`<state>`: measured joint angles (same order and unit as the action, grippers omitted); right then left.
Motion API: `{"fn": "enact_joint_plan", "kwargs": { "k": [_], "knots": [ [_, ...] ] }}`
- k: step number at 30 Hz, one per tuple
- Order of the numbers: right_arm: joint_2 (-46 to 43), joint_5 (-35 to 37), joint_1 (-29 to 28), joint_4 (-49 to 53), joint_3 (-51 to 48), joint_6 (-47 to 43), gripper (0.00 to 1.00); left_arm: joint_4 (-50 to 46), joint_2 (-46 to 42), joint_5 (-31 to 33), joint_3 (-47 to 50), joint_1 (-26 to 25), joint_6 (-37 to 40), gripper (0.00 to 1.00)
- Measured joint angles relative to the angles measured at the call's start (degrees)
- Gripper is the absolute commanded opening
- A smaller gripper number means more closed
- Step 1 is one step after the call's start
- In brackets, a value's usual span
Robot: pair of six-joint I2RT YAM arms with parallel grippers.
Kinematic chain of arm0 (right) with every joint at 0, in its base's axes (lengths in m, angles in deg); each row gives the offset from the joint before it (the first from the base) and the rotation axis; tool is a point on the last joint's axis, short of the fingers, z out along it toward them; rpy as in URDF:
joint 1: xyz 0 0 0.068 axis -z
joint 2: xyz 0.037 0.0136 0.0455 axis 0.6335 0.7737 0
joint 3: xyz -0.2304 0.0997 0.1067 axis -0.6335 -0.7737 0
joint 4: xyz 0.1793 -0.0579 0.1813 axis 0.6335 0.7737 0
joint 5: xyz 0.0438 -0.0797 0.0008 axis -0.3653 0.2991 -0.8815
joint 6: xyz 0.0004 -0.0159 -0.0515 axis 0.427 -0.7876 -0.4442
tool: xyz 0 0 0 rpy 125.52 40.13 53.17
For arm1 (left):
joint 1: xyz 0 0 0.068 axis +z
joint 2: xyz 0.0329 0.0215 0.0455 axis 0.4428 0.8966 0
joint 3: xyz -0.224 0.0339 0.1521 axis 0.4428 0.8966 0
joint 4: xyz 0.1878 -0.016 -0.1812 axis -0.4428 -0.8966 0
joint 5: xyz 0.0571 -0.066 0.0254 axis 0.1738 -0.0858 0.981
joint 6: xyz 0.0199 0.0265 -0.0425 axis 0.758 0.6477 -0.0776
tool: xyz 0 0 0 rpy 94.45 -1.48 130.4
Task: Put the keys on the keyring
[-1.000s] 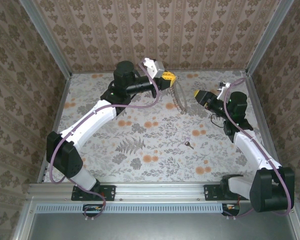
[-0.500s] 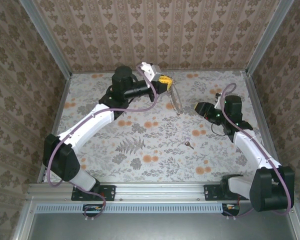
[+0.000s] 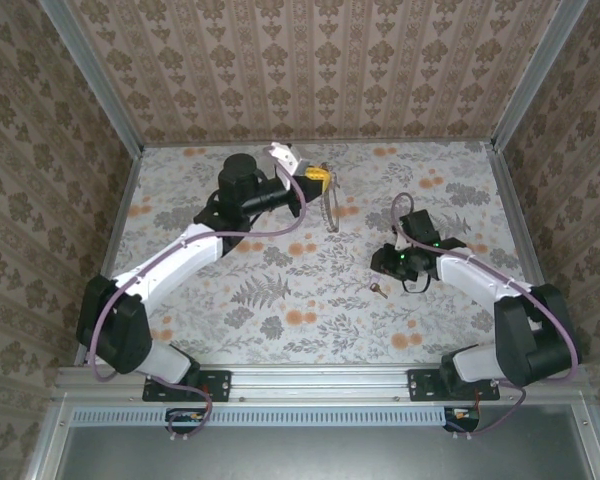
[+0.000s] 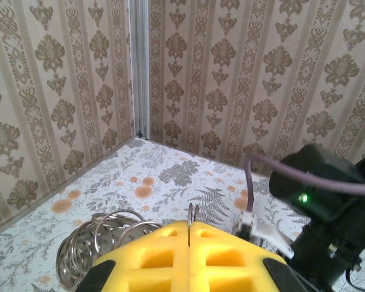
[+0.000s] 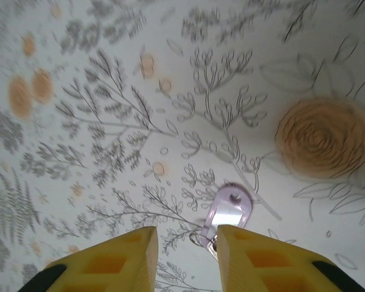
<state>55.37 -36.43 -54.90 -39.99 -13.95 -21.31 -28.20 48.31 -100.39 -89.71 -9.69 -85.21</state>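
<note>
The key [image 5: 228, 210], small with a purplish head and a tiny ring at its near end, lies flat on the floral table. It sits just ahead of my open right gripper [image 5: 185, 258], close to the right finger [image 5: 261, 261]. From above, the key [image 3: 377, 291] lies slightly nearer than the right gripper [image 3: 384, 262]. My left gripper [image 4: 190, 234] is shut on a thin loop of the keyring [image 4: 192, 214]. The rest of the ring coils [image 4: 100, 237] bunch at its left side. In the top view the keyring [image 3: 331, 212] hangs as a strand below the raised left gripper [image 3: 317, 178].
Patterned walls [image 3: 310, 70] enclose the table [image 3: 280, 300] at the back and both sides, with a metal rail [image 3: 320, 382] along the near edge. The right arm's black body with a green light [image 4: 319, 182] sits close in front of the left gripper.
The left gripper has drawn back to the left with the keyring still dangling. The right arm has swung in toward the table's middle and lowered its gripper over the key.
</note>
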Motion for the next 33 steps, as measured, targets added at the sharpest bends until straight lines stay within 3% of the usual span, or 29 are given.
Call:
{"fn": "enact_joint_plan", "kwargs": {
  "k": [7, 24, 33],
  "knots": [
    [2.1, 3.69, -2.71, 1.79, 0.37, 0.0, 0.34, 1.57, -3.41, 0.85, 2.29, 1.09, -0.35, 0.0],
    [9.07, 3.82, -5.42, 2.56, 4.37, -2.82, 0.33, 2.49, -6.27, 0.83, 5.97, 3.43, -1.68, 0.0],
    [11.74, 2.49, -8.72, 1.95, 5.14, -2.19, 0.27, 3.21, -7.15, 0.83, 6.45, 3.5, -2.12, 0.0]
  ]
}}
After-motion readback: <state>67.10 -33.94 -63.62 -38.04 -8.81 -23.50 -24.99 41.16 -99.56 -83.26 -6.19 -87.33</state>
